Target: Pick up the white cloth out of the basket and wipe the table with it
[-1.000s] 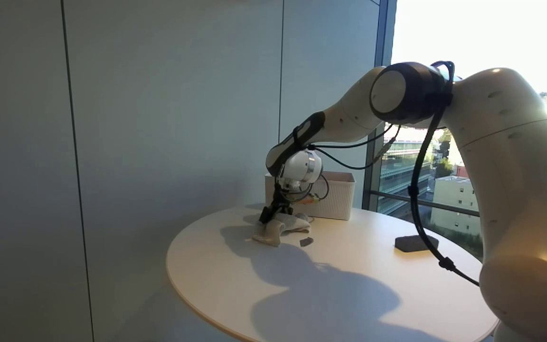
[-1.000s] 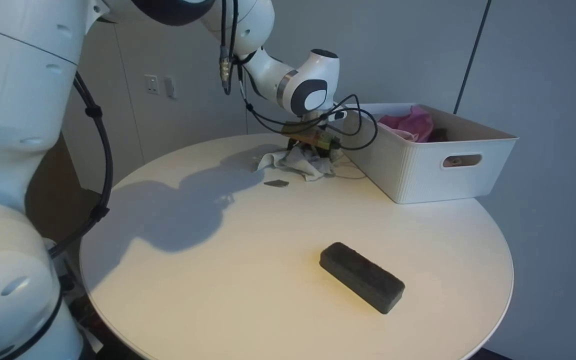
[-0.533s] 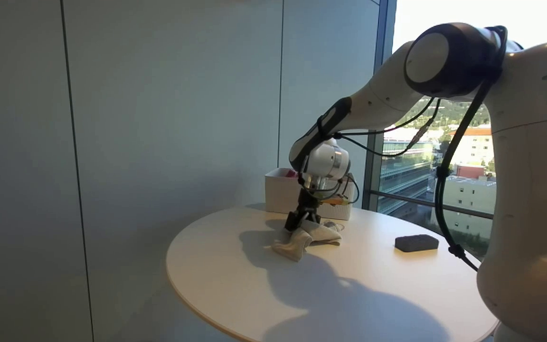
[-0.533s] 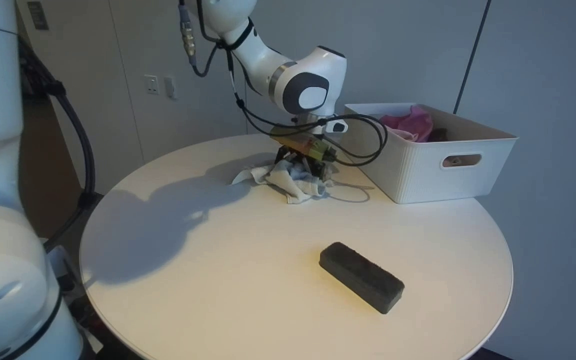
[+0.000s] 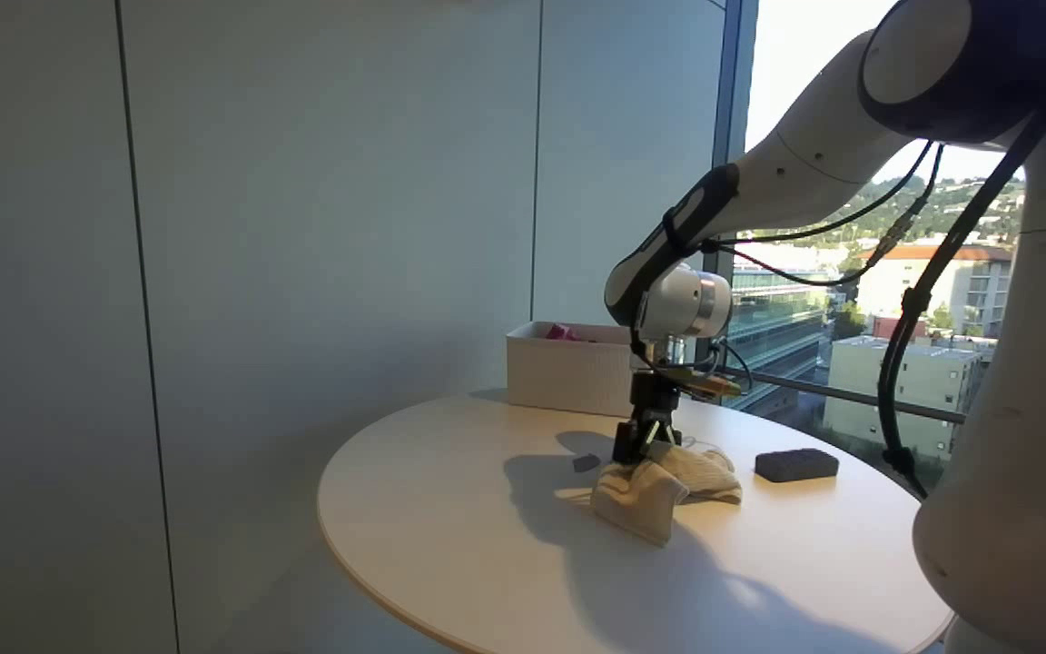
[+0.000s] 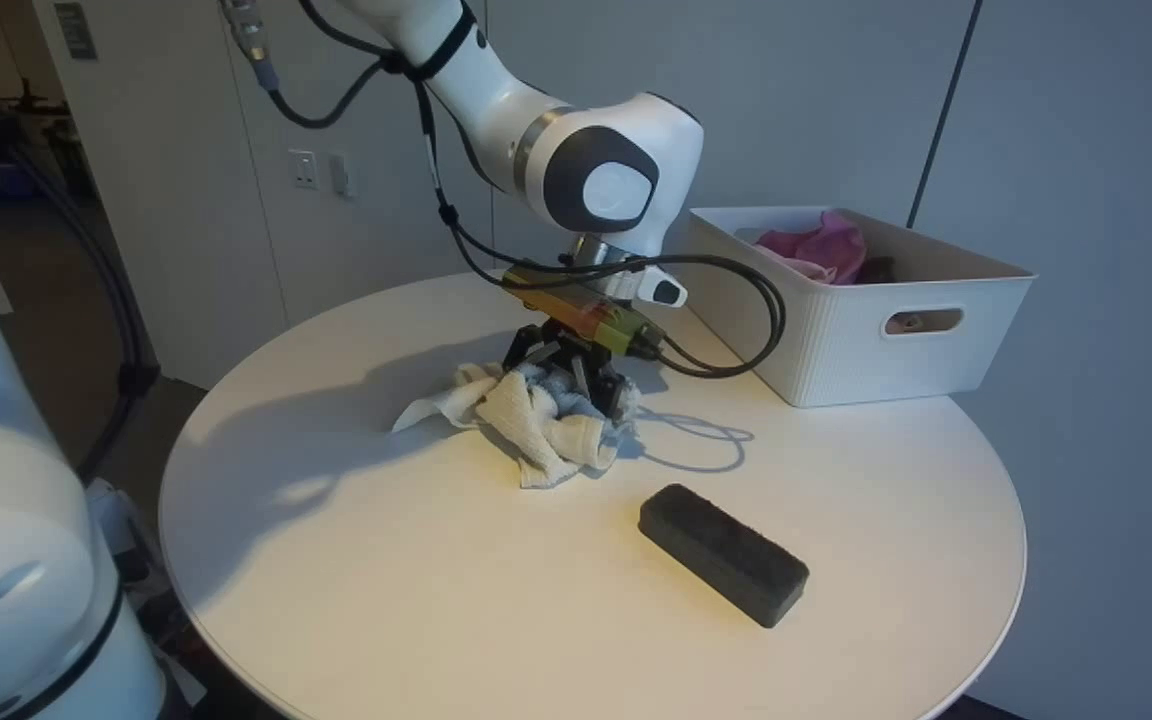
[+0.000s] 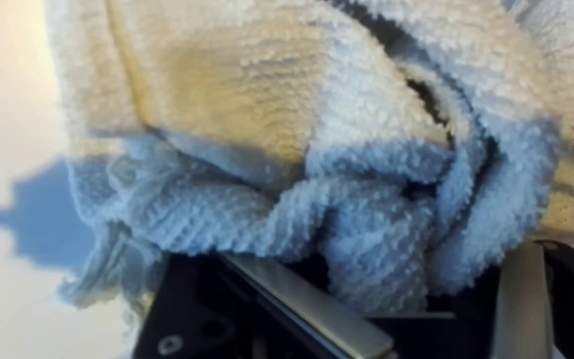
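Observation:
The white cloth lies crumpled on the round white table point(image 5: 432, 527). The cloth point(image 5: 636, 500) shows under my gripper in both exterior views point(image 6: 536, 430), and its folds fill most of the wrist view point(image 7: 247, 89). My gripper point(image 5: 647, 450) points down at the table, its fingers apart with bunched cloth between them point(image 6: 568, 385). In the wrist view the finger links of the gripper point(image 7: 361, 279) flank the cloth, and the fingertips are hidden in it. The white basket point(image 6: 866, 350) stands behind the gripper at the table's far edge point(image 5: 568, 372).
A black block point(image 6: 724, 555) lies on the table near the cloth, also seen in an exterior view point(image 5: 796, 465). A small dark grey patch point(image 5: 586, 463) shows on the table beside the cloth. Pink fabric point(image 6: 826, 245) sits in the basket. A wall stands behind the table.
My gripper and the cloth have slid together across the table, away from the basket's side and closer to the black block. The block and basket have not moved.

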`<state>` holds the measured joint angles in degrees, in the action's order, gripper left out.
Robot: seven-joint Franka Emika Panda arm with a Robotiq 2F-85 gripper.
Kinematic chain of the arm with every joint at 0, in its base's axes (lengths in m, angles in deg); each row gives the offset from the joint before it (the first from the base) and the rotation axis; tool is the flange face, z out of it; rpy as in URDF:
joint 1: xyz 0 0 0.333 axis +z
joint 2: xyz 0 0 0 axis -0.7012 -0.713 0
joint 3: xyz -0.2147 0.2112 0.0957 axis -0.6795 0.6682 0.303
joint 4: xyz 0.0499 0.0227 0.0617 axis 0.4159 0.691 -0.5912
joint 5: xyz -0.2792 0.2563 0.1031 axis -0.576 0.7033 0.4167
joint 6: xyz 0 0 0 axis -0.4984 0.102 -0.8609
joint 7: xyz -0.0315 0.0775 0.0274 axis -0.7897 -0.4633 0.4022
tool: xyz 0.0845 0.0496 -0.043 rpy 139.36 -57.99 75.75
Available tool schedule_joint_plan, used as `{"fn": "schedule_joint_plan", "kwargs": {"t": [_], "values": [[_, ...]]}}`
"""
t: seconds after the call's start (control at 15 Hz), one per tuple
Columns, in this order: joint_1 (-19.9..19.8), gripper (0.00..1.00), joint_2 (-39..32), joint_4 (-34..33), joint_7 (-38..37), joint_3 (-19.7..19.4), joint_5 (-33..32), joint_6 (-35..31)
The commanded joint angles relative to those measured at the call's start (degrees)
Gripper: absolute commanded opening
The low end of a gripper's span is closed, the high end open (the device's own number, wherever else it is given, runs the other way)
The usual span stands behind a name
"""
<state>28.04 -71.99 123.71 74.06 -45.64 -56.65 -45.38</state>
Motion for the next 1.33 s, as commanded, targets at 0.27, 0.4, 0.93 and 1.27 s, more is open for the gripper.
{"fn": "schedule_joint_plan", "kwargs": {"t": [0.27,0.4,0.93,1.27], "values": [[3.26,0.13,6.50,-1.72,0.11,-1.99,-7.72,-1.46],[4.60,0.13,11.25,0.11,0.10,-1.72,-7.78,-3.80],[9.02,0.13,19.23,-1.12,-4.47,-1.01,-12.80,-17.49],[9.03,0.13,7.30,-10.43,-7.70,-1.62,-16.16,-36.66]]}}
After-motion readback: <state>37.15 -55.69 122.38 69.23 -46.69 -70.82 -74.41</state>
